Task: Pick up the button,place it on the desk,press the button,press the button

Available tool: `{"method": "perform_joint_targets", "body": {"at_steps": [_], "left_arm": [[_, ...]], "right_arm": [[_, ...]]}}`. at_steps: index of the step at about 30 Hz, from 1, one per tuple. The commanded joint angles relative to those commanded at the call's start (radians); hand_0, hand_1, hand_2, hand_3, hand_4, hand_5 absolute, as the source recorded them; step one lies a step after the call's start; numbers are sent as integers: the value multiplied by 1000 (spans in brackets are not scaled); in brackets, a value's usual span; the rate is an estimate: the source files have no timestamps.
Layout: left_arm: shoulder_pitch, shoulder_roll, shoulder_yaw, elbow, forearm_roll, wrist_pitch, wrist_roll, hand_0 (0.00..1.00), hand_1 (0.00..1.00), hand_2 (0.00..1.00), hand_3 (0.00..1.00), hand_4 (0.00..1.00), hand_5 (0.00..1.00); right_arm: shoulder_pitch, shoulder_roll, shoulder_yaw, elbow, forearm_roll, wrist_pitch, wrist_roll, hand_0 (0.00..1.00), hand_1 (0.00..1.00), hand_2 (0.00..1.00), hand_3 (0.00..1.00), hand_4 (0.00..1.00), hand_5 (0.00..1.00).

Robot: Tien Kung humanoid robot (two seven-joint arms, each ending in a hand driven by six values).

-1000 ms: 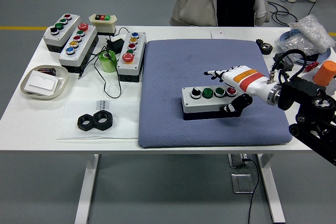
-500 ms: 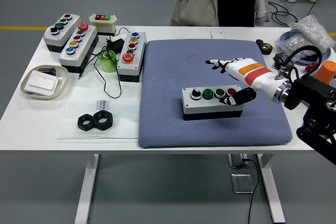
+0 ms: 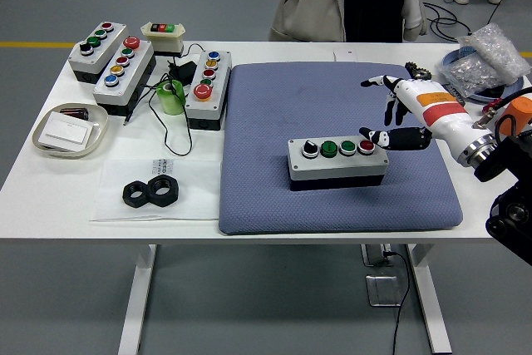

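Hovering my right hand beside button box on blue mat, fingers spread, holding nothing; placing looks done, pressing next, needs fingertip lowered onto button.

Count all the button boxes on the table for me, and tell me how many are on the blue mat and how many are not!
On the blue mat: 1, the grey button box by the robot's right hand.
Off the mat, at the table's left: 4 (three grey boxes and one small cream box).
Total: 5 button boxes.
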Motion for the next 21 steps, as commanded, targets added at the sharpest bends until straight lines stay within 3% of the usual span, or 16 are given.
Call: {"method": "perform_joint_targets", "body": {"at_steps": [1, 12, 21], "left_arm": [[0, 0, 1, 0, -1, 0, 0, 689, 666, 770, 796, 720, 998], [1, -1, -8, 0, 12, -1, 4, 689, 666, 770, 797, 720, 998], [5, -1, -12, 0, 20, -2, 6, 688, 666, 770, 799, 720, 998]], "right_arm": [[-4, -3, 0, 4, 1, 10, -3, 121, 2, 116, 628, 625, 172], [-12, -6, -28, -3, -3, 104, -32, 116, 2, 101, 628, 631, 182], [-14, 2, -49, -38, -5, 119, -40, 118, 2, 99, 640, 633, 197]]}}
